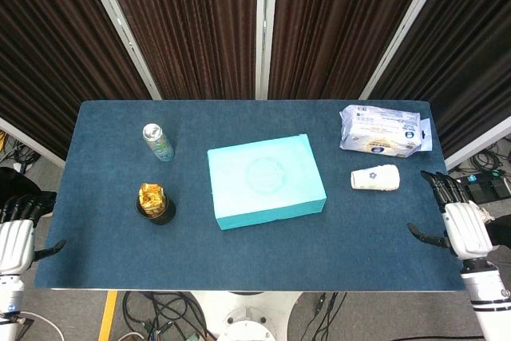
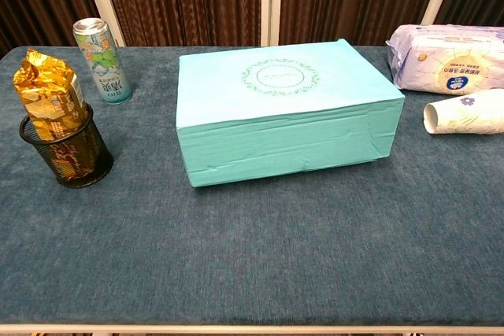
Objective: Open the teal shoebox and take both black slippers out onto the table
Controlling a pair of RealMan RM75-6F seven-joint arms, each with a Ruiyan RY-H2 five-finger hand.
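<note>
Can [image 1: 158,142]: upright, ten o'clock on the blue table [image 1: 96,261].
Mesh cup [image 1: 156,208]: eight o'clock, gold packet [image 1: 151,195] inside.
Wipes pack [image 1: 381,129]: two o'clock.
Paper cups [image 1: 375,178]: on their side, three o'clock.

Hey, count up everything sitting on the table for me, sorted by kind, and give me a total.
Boxes: 1, the closed teal shoebox
Cans: 1, the drink can
Mesh holders: 1, the black mesh cup
Snack packets: 1, the gold packet standing in the mesh cup
Tissue packs: 1, the wipes pack
Paper cups: 1, the paper cup lying on its side
Total: 6
</note>
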